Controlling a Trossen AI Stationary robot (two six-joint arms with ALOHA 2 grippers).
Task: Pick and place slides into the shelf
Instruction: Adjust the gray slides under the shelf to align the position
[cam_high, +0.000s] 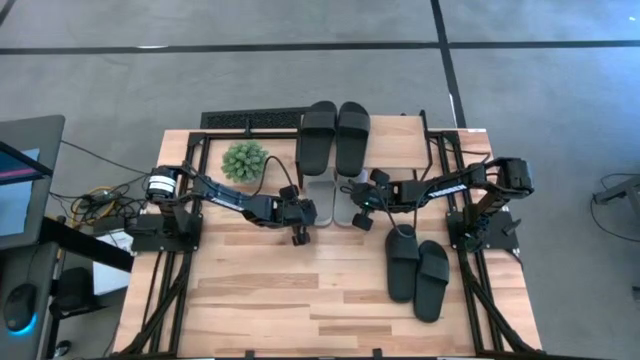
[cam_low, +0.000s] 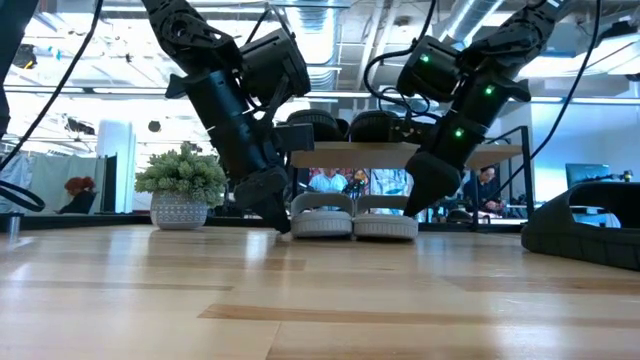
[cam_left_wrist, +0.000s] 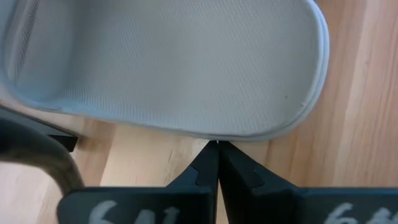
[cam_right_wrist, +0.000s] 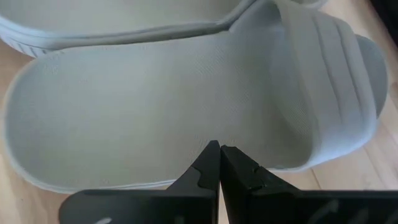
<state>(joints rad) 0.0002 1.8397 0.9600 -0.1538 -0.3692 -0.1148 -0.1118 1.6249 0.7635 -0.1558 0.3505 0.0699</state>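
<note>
A light grey pair of slides (cam_high: 333, 200) lies on the table, its toe ends under the shelf (cam_low: 400, 153) and its heels toward the near edge. A black pair (cam_high: 335, 135) rests on the shelf's top board. A second black pair (cam_high: 417, 268) lies flat on the table at the right. My left gripper (cam_high: 308, 213) is shut at the outer side of the left grey slide (cam_left_wrist: 168, 68). My right gripper (cam_high: 358, 206) is shut at the outer side of the right grey slide (cam_right_wrist: 155, 106). My left gripper's shut fingertips (cam_left_wrist: 211, 155) meet the outer side edge of the left grey slide's sole (cam_left_wrist: 214, 135), near its heel end. They come slanting down from the table's left. The slide lies flat on the table. My right gripper's shut fingertips (cam_right_wrist: 214, 158) sit against the outer rim of the right grey slide's footbed (cam_right_wrist: 214, 138), about mid-length, behind the strap (cam_right_wrist: 329, 81). They come slanting down from the table's right. The slide lies flat beside its partner.
A small potted plant (cam_high: 245, 160) stands left of the shelf, just behind my left arm. The arms' black frames run along both table sides. The near half of the wooden table (cam_high: 300, 300) is bare but for the black pair at its right. People (cam_low: 330, 182) show in the room beyond the shelf.
</note>
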